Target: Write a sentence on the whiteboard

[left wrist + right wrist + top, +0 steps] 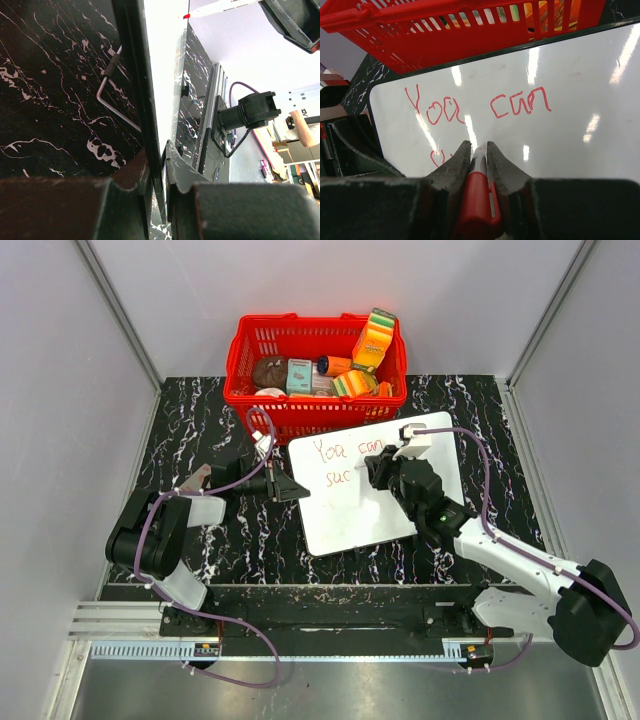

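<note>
Whiteboard raised at a slant mid-desk, basket at its 12 o'clock. Left gripper pinches the board's 9 o'clock edge, likely steadying it. Right gripper clamped on red marker, tip on second line. Sentence reads "You can suc", unfinished.

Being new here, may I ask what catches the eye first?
A bright red basket sits at the table's far edge. Before it, the whiteboard bears red lettering, "You can suc", the right gripper holding a red marker, while the left gripper clamps its edge.
</note>
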`<act>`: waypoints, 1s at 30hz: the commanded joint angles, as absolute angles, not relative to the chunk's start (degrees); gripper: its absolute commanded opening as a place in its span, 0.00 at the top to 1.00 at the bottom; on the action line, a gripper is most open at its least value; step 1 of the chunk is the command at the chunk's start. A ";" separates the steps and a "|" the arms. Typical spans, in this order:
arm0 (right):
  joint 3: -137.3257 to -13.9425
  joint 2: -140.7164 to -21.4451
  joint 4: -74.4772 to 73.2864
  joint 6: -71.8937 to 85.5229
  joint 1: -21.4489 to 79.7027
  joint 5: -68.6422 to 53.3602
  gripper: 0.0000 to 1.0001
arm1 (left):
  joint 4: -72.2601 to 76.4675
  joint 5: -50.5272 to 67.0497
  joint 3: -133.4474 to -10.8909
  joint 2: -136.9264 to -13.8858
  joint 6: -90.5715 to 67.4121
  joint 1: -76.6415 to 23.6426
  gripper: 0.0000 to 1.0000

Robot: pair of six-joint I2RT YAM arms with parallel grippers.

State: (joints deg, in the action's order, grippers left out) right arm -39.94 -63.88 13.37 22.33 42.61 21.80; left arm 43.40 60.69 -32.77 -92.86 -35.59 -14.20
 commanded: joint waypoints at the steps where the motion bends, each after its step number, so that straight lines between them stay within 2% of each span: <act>1: -40.25 -64.25 13.97 22.41 42.98 21.80 1.00 | 46.14 60.38 -33.40 -93.08 -30.67 -15.21 1.00; 30: -36.74 -61.52 9.58 24.08 42.98 18.89 1.00 | 46.14 60.38 -33.40 -93.08 -30.67 -15.21 1.00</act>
